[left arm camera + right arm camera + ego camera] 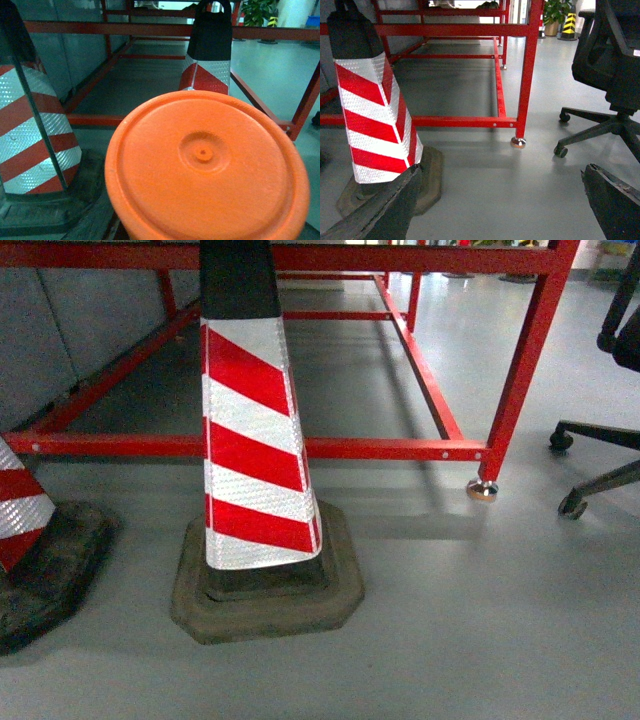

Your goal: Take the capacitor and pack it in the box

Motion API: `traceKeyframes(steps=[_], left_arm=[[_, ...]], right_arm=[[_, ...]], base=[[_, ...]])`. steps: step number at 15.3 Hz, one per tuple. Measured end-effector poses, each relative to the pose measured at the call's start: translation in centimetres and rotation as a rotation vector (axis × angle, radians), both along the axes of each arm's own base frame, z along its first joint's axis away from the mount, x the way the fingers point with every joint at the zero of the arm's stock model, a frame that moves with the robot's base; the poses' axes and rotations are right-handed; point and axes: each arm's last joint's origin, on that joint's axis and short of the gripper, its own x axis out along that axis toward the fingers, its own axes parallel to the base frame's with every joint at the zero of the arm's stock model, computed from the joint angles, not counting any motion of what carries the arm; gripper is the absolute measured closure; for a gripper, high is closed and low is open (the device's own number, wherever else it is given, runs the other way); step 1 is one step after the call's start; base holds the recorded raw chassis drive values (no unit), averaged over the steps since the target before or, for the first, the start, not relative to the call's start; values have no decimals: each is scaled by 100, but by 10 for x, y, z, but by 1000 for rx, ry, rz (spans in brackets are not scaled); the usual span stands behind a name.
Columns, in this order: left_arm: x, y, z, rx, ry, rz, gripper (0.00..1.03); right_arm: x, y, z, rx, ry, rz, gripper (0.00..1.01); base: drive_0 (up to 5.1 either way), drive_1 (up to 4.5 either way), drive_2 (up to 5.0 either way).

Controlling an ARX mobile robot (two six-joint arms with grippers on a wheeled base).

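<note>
Holding phase: no box visible, only traffic cones [255, 440], red frame [430, 449], office chair, floor. Right claw [495, 210] spread, empty; left claw holds capacitor, orange disc [205, 165] fills view. Raise view to bench first.

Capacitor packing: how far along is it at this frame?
The pick looks done: the left gripper holds the capacitor; no box shows in any view. The head view shows only two striped cones, a red frame, part of an office chair and floor. The right gripper is open and empty. An orange disc fills the left wrist view. Packing remains.

Cone [255, 430] top cropped, office chair [605, 430] cut by right edge
</note>
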Motion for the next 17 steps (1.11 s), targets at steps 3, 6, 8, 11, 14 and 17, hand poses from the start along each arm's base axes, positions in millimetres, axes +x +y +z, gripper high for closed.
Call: traceKeyframes(steps=[3,6,8,11,14,17], left_arm=[[0,0,0,0,0,0,59],[0,0,0,0,0,0,59],[0,0,0,0,0,1,59],[0,0,0,0,0,0,59],[0,0,0,0,0,0,59],[0,0,0,0,-1,3,59]], right_arm=[[0,0,0,0,-4,0,3],[0,0,0,0,-1,1,3],[0,0,0,0,-2,0,3],[0,0,0,0,-1,0,3],[0,0,0,0,0,0,3],[0,0,0,0,0,0,3]], base=[[3,390,-383],[3,390,-383],[3,390,-383],[3,390,-383],[1,130,-128],[0,0,0]])
